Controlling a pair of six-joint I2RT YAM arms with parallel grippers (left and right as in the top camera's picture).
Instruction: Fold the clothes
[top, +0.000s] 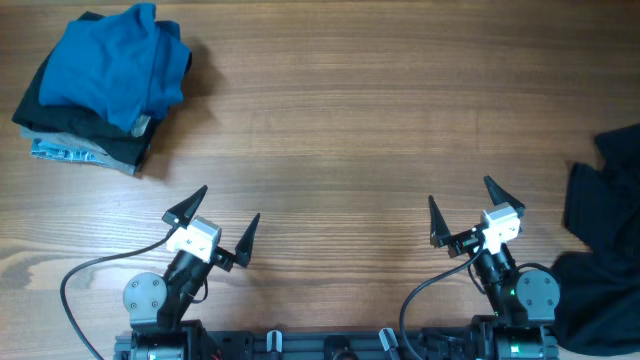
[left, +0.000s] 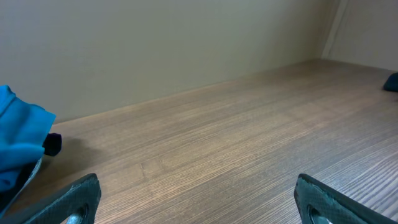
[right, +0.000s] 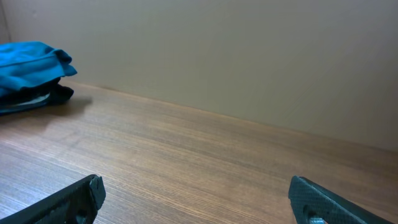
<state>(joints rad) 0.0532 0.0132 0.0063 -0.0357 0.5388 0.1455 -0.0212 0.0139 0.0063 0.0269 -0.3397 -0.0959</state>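
Observation:
The black shirt (top: 603, 240) lies crumpled at the table's right edge, partly out of the overhead view; a dark corner of it (left: 392, 82) shows at the far right of the left wrist view. My left gripper (top: 216, 219) is open and empty near the front left, fingers spread (left: 196, 199). My right gripper (top: 468, 208) is open and empty near the front right (right: 196, 199), left of the shirt and not touching it.
A stack of folded clothes sits at the back left: a bright blue garment (top: 115, 62) on top, a dark one and a pale blue-grey one (top: 65, 150) beneath. It also shows in the wrist views (left: 18, 143) (right: 28, 62). Wooden table (top: 340, 130) between.

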